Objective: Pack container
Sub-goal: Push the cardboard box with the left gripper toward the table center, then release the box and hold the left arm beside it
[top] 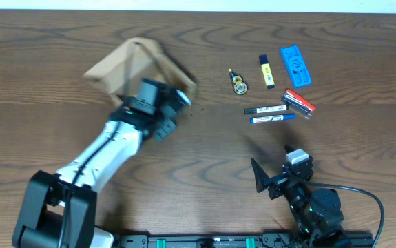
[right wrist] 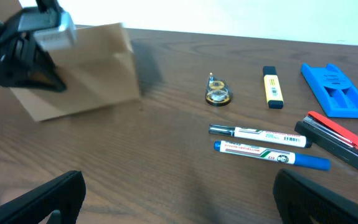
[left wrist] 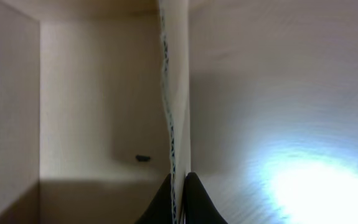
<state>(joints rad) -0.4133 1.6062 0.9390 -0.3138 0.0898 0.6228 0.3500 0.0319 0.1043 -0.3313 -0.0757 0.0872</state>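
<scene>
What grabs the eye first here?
The tan box, tilted at upper left, its wall pinched by the left gripper. Then the scatter at right: blue case, stapler, two markers. The right gripper hangs open, low right.

A dark brown wood-grain table [top: 204, 148] fills the view, with a pale strip [top: 184, 4] beyond its far edge.

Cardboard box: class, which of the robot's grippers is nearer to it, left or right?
Left. The left gripper is clamped on a wall edge of the cardboard box; the right gripper is open, well apart from it, nearer the markers.
</scene>
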